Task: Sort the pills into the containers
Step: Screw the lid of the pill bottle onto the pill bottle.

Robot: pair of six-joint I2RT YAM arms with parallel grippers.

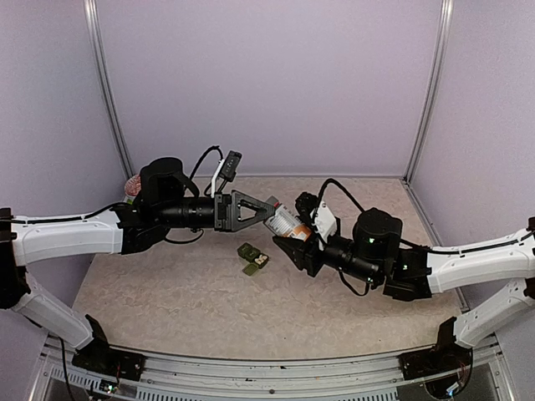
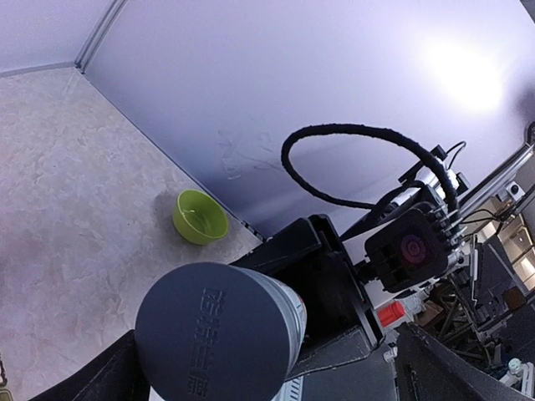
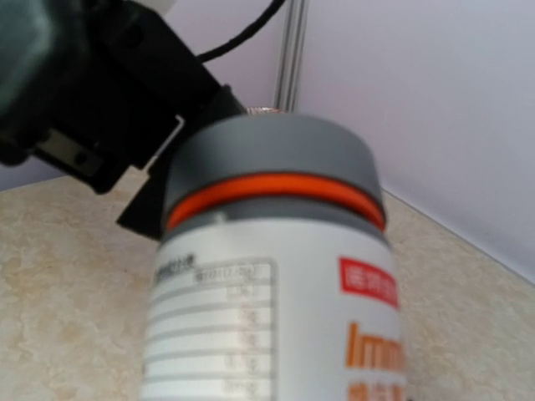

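Observation:
A white pill bottle with a grey cap and an orange ring hangs in the air between both arms. My left gripper is open around its cap, whose embossed top fills the left wrist view. My right gripper is shut on the bottle's body. The label and cap fill the right wrist view and hide my fingers. The containers, a small dark green strip of compartments, lie on the table just below and left of the bottle. No loose pills show.
A lime-green bowl stands on the table near the foot of the right wall. A round pinkish thing peeks out behind the left arm at the back left. Walls close in the table on three sides.

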